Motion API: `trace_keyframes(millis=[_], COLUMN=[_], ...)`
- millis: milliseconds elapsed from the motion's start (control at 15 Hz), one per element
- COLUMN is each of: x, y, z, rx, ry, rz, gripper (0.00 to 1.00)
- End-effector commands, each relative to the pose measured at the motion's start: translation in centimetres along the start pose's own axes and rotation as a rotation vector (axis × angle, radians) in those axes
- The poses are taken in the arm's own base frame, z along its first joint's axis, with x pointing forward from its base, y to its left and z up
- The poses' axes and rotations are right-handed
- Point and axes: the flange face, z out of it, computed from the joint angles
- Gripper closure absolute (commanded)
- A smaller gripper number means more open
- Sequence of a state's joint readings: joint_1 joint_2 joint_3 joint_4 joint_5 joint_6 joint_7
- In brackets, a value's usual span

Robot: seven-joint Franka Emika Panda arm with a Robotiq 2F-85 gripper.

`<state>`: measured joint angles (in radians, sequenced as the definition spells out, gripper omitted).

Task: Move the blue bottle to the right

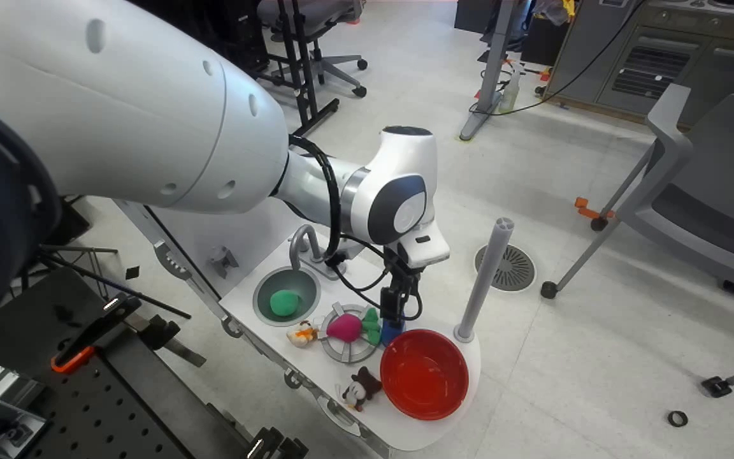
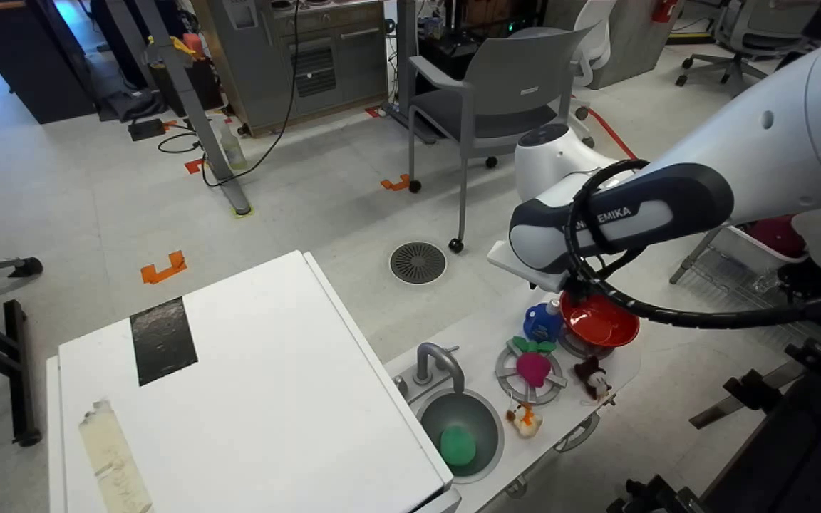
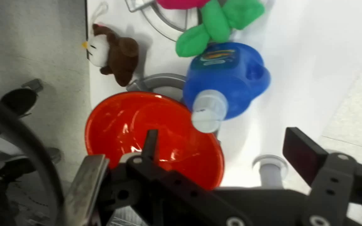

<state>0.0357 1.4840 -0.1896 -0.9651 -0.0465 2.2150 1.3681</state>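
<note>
The blue bottle (image 3: 231, 73) stands with its white cap up beside the red bowl (image 3: 118, 122). It also shows in both exterior views (image 1: 392, 334) (image 2: 541, 324), partly hidden by the gripper in the first of these points. My gripper (image 3: 222, 136) is open, its two fingers wide apart, with nothing between them. In the wrist view the bottle lies beyond the fingertips, its cap nearest to them. In an exterior view the gripper (image 1: 395, 299) hangs close above the bottle. The red bowl also shows in both exterior views (image 1: 424, 382) (image 2: 599, 320).
A pink toy with green leaves (image 1: 345, 328) lies on a burner, its leaves close to the bottle. A brown-and-white plush (image 3: 121, 53) and another small plush (image 1: 302, 333) lie near the counter edge. A grey post (image 1: 485, 280) rises beside the bowl. A sink (image 2: 482, 420) holds a green item (image 2: 457, 445).
</note>
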Motion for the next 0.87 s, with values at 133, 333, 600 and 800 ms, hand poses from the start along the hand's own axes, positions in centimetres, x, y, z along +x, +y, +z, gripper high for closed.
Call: trace_keyframes(millis=[133,333,600,800], x=[-2.0,-4.8,-6.6,-7.1], y=[-2.8,-3.3,-3.2,-3.1], z=[-2.7,-3.3,-3.2,-3.3], rx=[0.187,0.196,0.180,0.175], ry=[-0.006,-0.099,-0.118,-0.148], rz=[-0.195,-0.327,-0.388,-0.444], gripper=[0.00,0.00,0.00,0.00])
